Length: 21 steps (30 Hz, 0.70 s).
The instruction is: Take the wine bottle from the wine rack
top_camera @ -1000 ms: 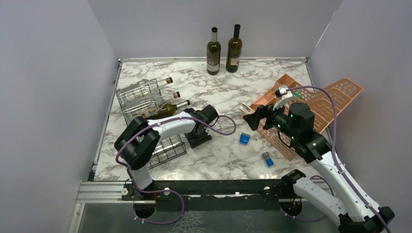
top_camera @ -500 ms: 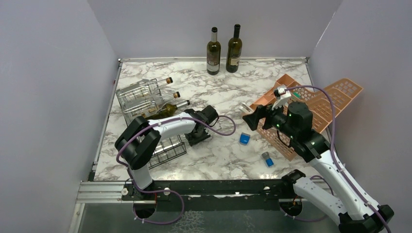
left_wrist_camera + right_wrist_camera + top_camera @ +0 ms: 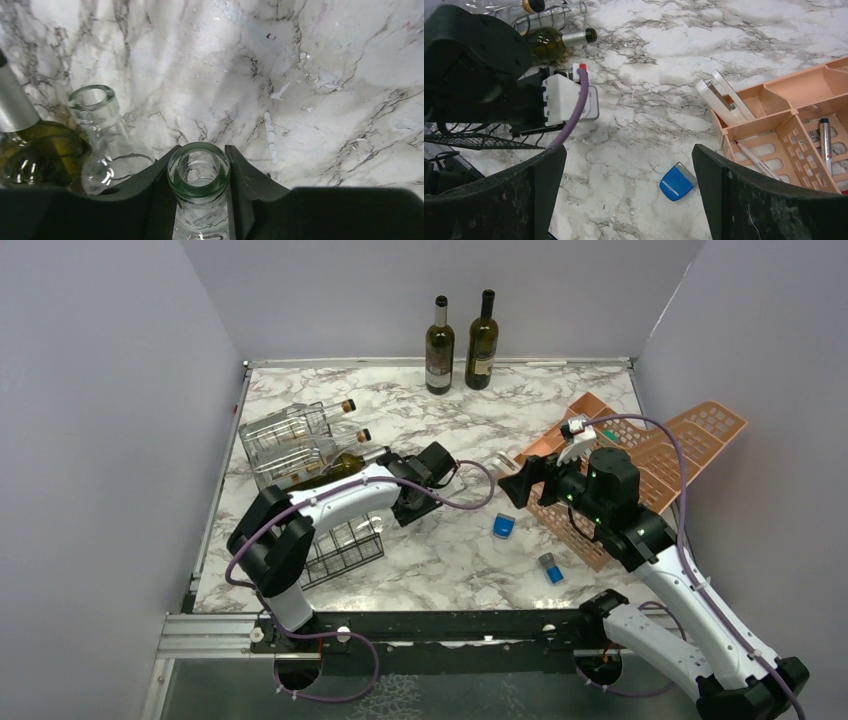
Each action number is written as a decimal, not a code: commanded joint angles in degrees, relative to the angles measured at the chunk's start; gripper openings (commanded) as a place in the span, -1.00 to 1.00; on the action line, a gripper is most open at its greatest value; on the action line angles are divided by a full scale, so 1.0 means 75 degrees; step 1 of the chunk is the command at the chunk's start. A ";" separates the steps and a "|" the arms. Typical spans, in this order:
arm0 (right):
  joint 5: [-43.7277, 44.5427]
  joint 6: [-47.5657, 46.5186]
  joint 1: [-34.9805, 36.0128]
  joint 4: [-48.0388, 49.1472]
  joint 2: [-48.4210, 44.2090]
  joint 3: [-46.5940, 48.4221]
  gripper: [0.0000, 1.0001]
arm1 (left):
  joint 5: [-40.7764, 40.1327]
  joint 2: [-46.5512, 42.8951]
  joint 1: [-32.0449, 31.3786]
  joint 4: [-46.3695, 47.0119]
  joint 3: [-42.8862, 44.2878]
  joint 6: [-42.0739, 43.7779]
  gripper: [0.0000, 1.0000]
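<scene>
My left gripper (image 3: 198, 186) is shut on the neck of a clear glass wine bottle (image 3: 198, 170), and its open mouth points up toward the wrist. In the top view the left gripper (image 3: 418, 498) is just right of the black wire wine rack (image 3: 345, 550), where the arm hides most of that bottle. A second clear bottle (image 3: 95, 125) and a green bottle with a foil neck (image 3: 30, 150) lie beside it. The green bottle also shows in the top view (image 3: 335, 468). My right gripper (image 3: 629, 195) is open and empty above the marble.
Two dark bottles (image 3: 439, 332) (image 3: 482, 328) stand upright at the back wall. An orange-pink mesh organizer (image 3: 690, 435) with pens sits at the right. A blue item (image 3: 503, 526) and a smaller blue-grey one (image 3: 549, 568) lie on the marble. A purple cable (image 3: 470, 502) loops by the left wrist.
My left gripper has moved up and away from the rack's front, toward the back right, now shut on the bottle neck. The right arm has shifted slightly.
</scene>
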 commanded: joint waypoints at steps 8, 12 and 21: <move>0.0233 0.0038 0.0009 0.0319 0.0093 0.0162 0.99 | 0.0230 -0.0451 -0.0361 0.0047 0.1017 -0.0363 -0.80; 0.0259 0.0023 0.0018 0.0328 0.0050 0.0092 0.99 | 0.0327 -0.0554 -0.0461 0.0086 0.1489 -0.0421 -0.87; 0.0209 0.0072 0.0022 0.0380 0.0044 -0.0164 0.99 | 0.0379 -0.0996 -0.0532 0.0122 0.2236 -0.0485 -0.96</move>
